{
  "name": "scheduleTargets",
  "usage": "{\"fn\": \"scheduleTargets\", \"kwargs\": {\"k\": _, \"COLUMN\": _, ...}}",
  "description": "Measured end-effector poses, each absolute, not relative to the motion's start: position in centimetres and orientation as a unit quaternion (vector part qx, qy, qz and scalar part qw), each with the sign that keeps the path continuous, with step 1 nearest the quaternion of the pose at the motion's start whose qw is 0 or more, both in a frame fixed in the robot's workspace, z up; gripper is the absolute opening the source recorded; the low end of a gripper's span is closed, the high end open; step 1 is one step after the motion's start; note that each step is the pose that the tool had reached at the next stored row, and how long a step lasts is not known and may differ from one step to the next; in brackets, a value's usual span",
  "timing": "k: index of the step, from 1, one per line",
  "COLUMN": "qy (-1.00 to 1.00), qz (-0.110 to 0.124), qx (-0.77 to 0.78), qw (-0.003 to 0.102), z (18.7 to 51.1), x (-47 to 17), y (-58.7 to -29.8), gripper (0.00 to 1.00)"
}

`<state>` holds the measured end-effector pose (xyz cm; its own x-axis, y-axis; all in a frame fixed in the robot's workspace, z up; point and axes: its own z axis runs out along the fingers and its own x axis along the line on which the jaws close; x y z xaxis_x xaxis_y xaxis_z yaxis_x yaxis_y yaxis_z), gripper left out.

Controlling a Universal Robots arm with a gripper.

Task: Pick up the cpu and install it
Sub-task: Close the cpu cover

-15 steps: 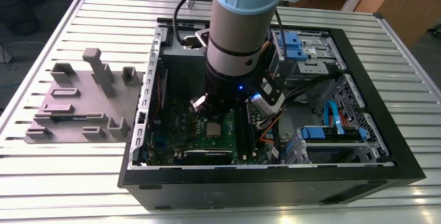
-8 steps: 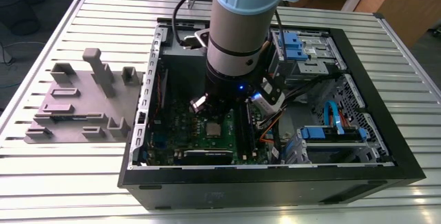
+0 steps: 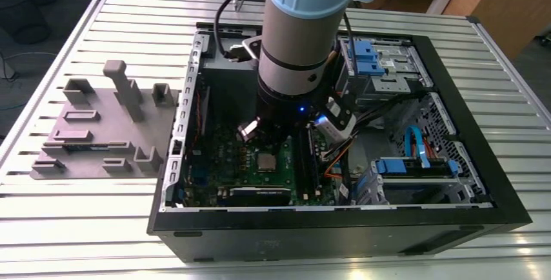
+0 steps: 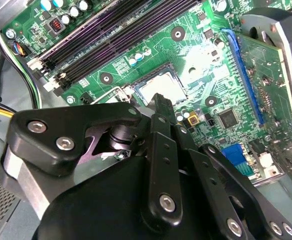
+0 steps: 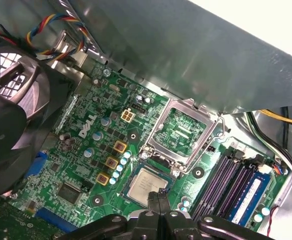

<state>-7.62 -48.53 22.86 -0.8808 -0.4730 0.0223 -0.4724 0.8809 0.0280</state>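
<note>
Exterior view frames an open black computer case (image 3: 482,210) lying on its side on a ribbed metal worktop (image 3: 69,228), with the robot arm (image 3: 297,48) reaching down into its middle. Inside the case sits a green motherboard (image 3: 226,164), and on it the cpu (image 3: 266,161) shows as a small silver square seated in its socket, just below the arm's lower end. Toward the case's far right corner is a drive bay with blue tabs (image 3: 366,57), and near the front right corner a drive with blue cables (image 3: 415,164) lies in its own compartment. A dark expansion card (image 3: 258,195) stands along the front edge of the board. Beside the case, near the worktop's left edge in this view, rests a grey fixture block (image 3: 103,131) with several upright posts. In the first wrist view the cpu (image 5: 146,186) lies flat in the socket, whose metal load frame (image 5: 183,131) is swung up and open next to it; black memory slots (image 5: 226,177) run alongside. The gripper (image 5: 157,200) hangs just over the chip's edge, its two fingertips pressed together with nothing between them. In the second wrist view the closed gripper (image 4: 162,102) hovers over the cpu (image 4: 161,86).
</note>
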Motion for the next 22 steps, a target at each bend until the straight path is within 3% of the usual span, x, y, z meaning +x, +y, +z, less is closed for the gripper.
{"fn": "scheduleTargets", "kwargs": {"k": 22, "qy": -0.953, "qz": -0.011, "qx": 0.303, "qw": 0.015, "z": 22.86, "x": -7.63, "y": -48.54, "gripper": 0.1}}
